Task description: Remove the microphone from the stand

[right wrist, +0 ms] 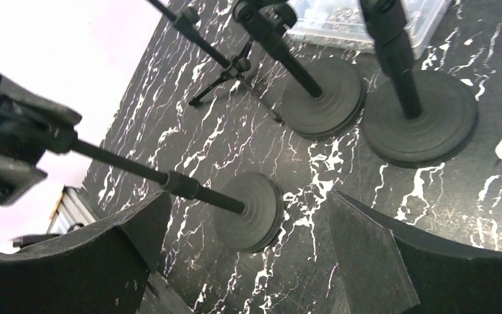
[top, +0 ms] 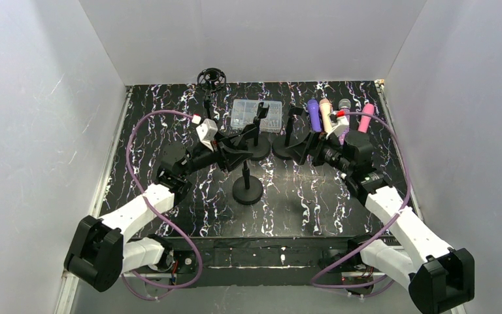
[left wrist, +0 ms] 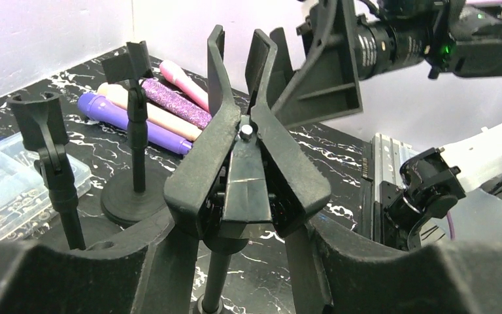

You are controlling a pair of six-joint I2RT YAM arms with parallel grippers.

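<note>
White walls point(top: 255, 39) close in a black, white-veined table point(top: 287, 209) on three sides. At the back left stands a ring-shaped mount point(top: 211, 78) on a thin pole.

Just to its right and nearer the arms, the left gripper point(top: 238, 147) reaches over the near stand point(top: 247, 186), whose round base sits alone at the middle of the table. In the left wrist view the stand's clip point(left wrist: 245, 176) fills the space between the fingers point(left wrist: 137, 261). They press in on either side of the clip, and its two prongs point up and apart.

Behind the near stand lies a clear plastic box point(top: 256, 114) near the back wall. In front of the box a second stand point(top: 259, 124) and a third stand point(top: 291, 124) rise from round bases set just beside each other.

The right gripper point(top: 310, 147) hovers next to the third stand, its jaws spread wide with nothing between them. Its wrist camera looks down past both fingers onto the near stand's base and the marbled surface.

At the back right the microphones point(top: 330, 114) lie flat on the table in a close row. They are purple, peach, glittery purple and pink, and they lie apart from all the stands.
</note>
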